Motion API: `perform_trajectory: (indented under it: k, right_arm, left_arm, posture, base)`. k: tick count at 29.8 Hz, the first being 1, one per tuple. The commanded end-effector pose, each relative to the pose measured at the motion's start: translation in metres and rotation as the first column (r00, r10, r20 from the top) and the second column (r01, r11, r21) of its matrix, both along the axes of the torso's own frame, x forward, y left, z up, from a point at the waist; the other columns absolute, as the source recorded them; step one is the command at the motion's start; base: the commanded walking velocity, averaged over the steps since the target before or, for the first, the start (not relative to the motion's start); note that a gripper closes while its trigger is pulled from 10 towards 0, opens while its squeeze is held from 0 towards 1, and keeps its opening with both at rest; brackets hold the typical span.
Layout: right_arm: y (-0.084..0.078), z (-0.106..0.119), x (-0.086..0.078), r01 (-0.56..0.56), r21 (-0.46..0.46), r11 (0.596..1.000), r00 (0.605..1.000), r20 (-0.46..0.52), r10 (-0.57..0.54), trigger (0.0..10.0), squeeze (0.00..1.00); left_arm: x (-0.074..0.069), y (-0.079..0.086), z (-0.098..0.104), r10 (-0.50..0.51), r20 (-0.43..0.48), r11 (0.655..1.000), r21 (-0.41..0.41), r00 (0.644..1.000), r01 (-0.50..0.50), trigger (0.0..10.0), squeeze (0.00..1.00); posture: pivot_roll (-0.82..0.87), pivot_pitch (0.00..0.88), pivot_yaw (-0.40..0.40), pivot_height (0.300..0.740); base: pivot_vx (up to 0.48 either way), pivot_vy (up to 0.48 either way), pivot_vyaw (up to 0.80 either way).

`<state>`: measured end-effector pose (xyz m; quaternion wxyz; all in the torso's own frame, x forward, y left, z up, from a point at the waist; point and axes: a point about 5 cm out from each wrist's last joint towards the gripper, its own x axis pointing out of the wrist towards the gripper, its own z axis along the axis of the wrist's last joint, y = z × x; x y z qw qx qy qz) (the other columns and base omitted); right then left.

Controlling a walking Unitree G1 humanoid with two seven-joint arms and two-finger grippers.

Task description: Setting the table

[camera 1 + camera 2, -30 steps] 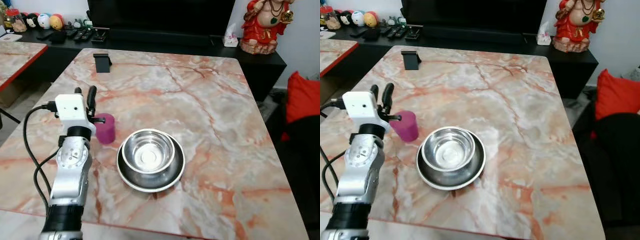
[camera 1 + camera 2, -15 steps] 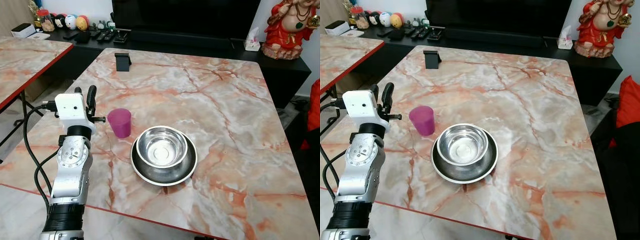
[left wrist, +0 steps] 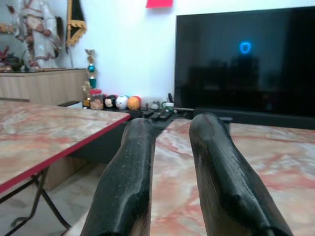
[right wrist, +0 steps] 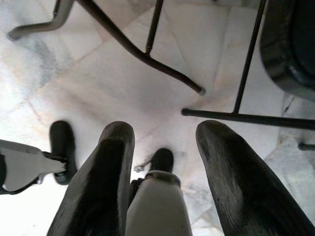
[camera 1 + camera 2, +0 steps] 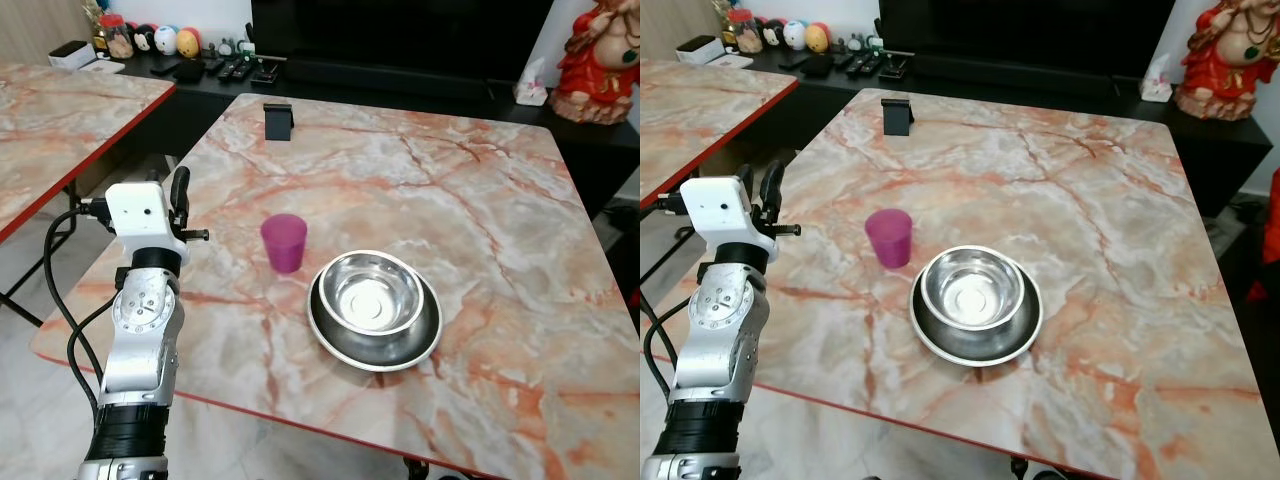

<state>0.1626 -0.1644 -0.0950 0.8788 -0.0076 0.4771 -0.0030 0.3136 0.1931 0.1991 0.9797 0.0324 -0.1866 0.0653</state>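
Upright magenta cup point(image 5: 284, 241) stands beside steel bowl point(image 5: 375, 293) nested on plate point(image 5: 340, 340).

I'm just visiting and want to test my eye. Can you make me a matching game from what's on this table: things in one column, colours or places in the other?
Things:
1. cup
2. bowl
3. plate
4. black stand

Descriptions:
A. at the table's far edge
B. pink
C. under the bowl
D. shiny, nested in the plate

Pairs: 1-B, 2-D, 3-C, 4-A
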Motion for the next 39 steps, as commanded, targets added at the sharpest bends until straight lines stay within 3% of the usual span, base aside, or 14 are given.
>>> perform_trajectory:
  k: [1,39]
  right_arm:
    - [-0.0003,-0.0005,-0.0012,0.009,0.007,1.0,1.0,-0.004,-0.009,10.0,0.0]
    - [0.0005,-0.0014,-0.0032,-0.004,0.003,1.0,1.0,-0.012,0.004,10.0,0.0]
  left_arm:
    - [0.0021,-0.0037,0.0027,-0.009,0.006,1.0,-0.006,1.0,0.009,10.0,0.0]
    - [0.0064,-0.0126,0.0022,-0.016,0.011,0.999,-0.031,1.0,0.016,10.0,0.0]
  posture:
    - [0.01,0.005,-0.019,0.74]
    - [0.01,0.0,-0.023,0.74]
  base:
    - [0.0,0.375,0.0]
    - [0.0,0.372,0.0]
